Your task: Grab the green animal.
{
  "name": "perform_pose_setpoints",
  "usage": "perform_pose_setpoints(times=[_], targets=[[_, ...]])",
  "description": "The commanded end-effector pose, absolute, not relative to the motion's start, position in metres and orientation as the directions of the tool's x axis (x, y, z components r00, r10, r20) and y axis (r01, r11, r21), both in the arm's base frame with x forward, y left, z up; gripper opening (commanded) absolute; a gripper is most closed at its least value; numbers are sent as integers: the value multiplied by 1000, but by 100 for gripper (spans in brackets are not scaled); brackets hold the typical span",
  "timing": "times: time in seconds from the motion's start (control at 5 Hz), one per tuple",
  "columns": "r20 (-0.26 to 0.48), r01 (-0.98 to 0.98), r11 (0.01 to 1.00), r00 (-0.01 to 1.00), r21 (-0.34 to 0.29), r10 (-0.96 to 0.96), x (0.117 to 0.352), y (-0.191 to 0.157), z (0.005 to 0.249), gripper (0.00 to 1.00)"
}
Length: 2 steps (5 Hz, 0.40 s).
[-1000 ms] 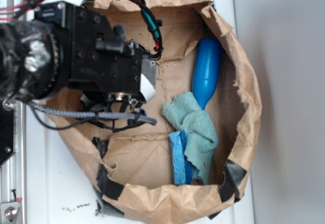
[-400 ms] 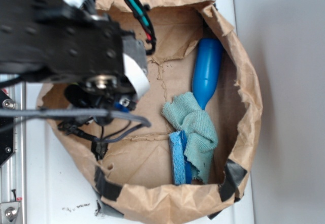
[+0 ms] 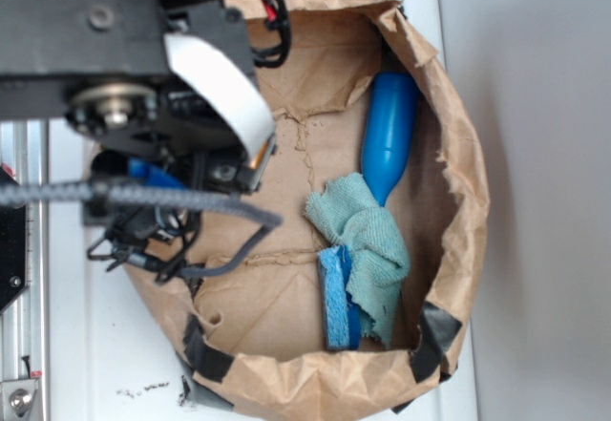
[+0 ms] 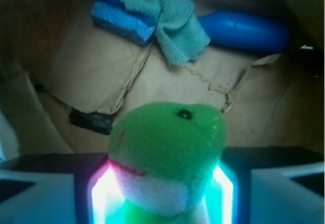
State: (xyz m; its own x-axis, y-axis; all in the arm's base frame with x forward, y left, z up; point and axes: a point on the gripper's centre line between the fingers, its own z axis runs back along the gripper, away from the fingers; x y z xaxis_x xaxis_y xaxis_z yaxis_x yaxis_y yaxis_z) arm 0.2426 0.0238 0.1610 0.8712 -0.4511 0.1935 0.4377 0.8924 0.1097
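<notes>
Claw (image 4: 165, 183) around green animal (image 4: 167, 148), underside hidden

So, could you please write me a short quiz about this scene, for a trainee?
1. True or false: the pincer is shut on the green animal.
2. What lies partly over the blue sponge in the paper bag?
A. the teal cloth
B. the blue bottle
C. the green animal
3. Fill in: in the exterior view, the green animal is hidden behind the robot ____.

Key
1. True: the wrist view shows the toy between both fingers.
2. A: the teal cloth drapes over the sponge; the blue bottle lies beyond the cloth.
3. arm.
</notes>
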Motion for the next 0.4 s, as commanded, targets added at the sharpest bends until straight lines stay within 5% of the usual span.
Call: perform_pose_setpoints(times=[0.0,0.2], targets=[[326,327,934,876,143,-356,278,8,201,0],[298,323,924,879,205,-373,275,3,192,0]])
